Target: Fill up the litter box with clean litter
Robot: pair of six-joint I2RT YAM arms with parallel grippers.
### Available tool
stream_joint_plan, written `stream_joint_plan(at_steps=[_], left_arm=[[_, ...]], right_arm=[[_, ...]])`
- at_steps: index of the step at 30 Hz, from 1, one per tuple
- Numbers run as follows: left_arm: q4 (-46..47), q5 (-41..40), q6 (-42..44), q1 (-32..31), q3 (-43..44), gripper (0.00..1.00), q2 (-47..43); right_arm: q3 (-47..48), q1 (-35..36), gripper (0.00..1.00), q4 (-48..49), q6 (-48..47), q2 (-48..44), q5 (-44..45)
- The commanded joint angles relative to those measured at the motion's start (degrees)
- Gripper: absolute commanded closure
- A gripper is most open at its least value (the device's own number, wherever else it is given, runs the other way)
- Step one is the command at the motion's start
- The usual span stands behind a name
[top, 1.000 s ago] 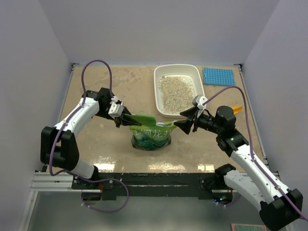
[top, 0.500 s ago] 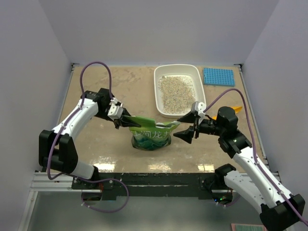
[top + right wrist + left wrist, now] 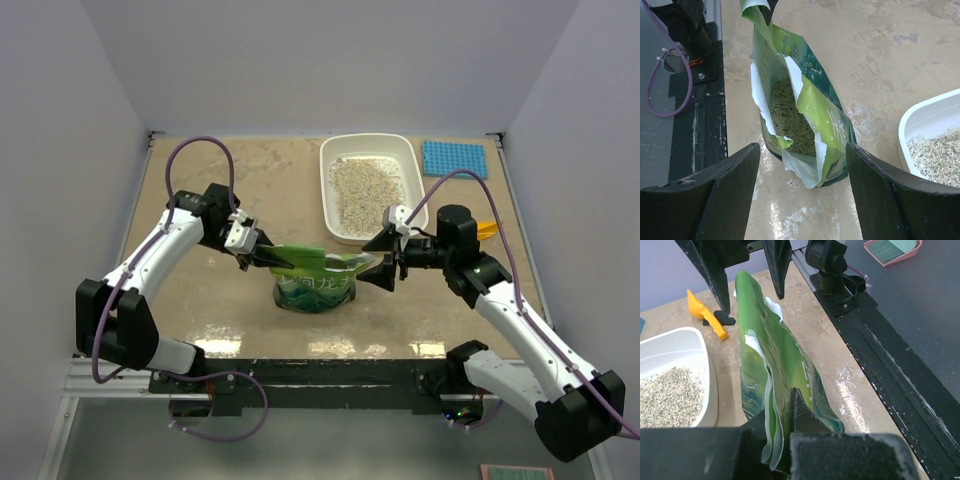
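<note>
The left pincer (image 3: 262, 257) is clamped on the left top edge of the green bag (image 3: 315, 282), its fingers pinched flat on the foil. Opposite, the right pincer (image 3: 383, 263) stands with its jaws spread wide at the bag's right edge. From the left wrist view that edge sits between the two black fingers, though I cannot tell whether either touches it. The bag stands upright with its mouth gaping, and the right wrist view shows granules down inside (image 3: 788, 116).

Just behind the bag, towards the back right, sits the litter box (image 3: 327, 195). A layer of clean litter (image 3: 365, 188) covers its floor. An orange scoop (image 3: 487, 229) lies to the right, half hidden by the right arm, and a blue studded mat (image 3: 453, 158) lies in the far right corner.

The worktop (image 3: 240, 185) is a beige, marbled slab, with pale scuffs and glare near the front. A black rail (image 3: 330, 375) runs along that near edge. Plain pale lilac-grey walls (image 3: 330, 60) close in on three sides.
</note>
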Motion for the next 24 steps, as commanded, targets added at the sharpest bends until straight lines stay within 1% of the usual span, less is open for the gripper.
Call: stream_joint_plan(at_steps=[1, 2, 5, 7, 9, 11, 12, 17, 20, 21, 23, 24], left_arm=[[-0.74, 13.55, 2.53, -0.16, 0.76, 1.00, -2.39], [-0.74, 13.55, 2.53, -0.25, 0.67, 1.00, -2.48], [-0.74, 13.55, 2.62, -0.25, 0.58, 1.00, -2.65], [-0.74, 13.55, 2.62, -0.25, 0.49, 1.00, -2.57], [-0.74, 13.55, 2.62, -0.25, 0.41, 1.00, -2.74], [-0.74, 13.73, 2.62, -0.25, 0.23, 1.00, -2.83], [-0.74, 13.64, 2.62, -0.25, 0.23, 1.00, -3.00], [-0.74, 13.64, 2.53, -0.25, 0.05, 1.00, -3.36], [-0.56, 13.64, 2.18, -0.34, -0.12, 1.00, -3.36], [-0.56, 13.73, 2.18, -0.42, -0.12, 1.00, -3.36], [-0.47, 13.73, 1.57, -0.51, -0.12, 1.00, -3.18], [-0.47, 13.81, 1.30, -0.51, -0.21, 0.97, -3.18]], right_arm=[[0.44, -0.04, 0.27, 2.32, -0.44, -0.78, 0.37], [0.09, -0.04, 0.27, 3.37, -0.18, -0.43, 0.11], [-1.49, -0.04, 0.32, 6.71, 2.28, 0.27, -1.64], [-2.29, -0.04, 0.37, 9.95, 5.18, 0.53, -2.70], [-3.25, -0.04, 0.42, 11.02, 7.11, 1.33, -2.79], [-4.30, -0.04, 0.44, 13.20, 8.26, 1.50, -2.53], [-4.83, -0.04, 0.45, 14.35, 10.35, 1.33, -2.70], [-10.01, -0.04, 0.50, 27.44, 19.24, -0.25, -4.72], [-11.95, -0.04, 0.63, 32.90, 23.37, 0.01, -5.86], [-12.22, -0.04, 0.81, 33.78, 24.69, 0.18, -5.69], [-13.70, -0.04, 1.00, 36.85, 26.10, 0.01, -5.43], [-14.50, 0.05, 1.00, 38.69, 29.06, -0.17, -5.60]])
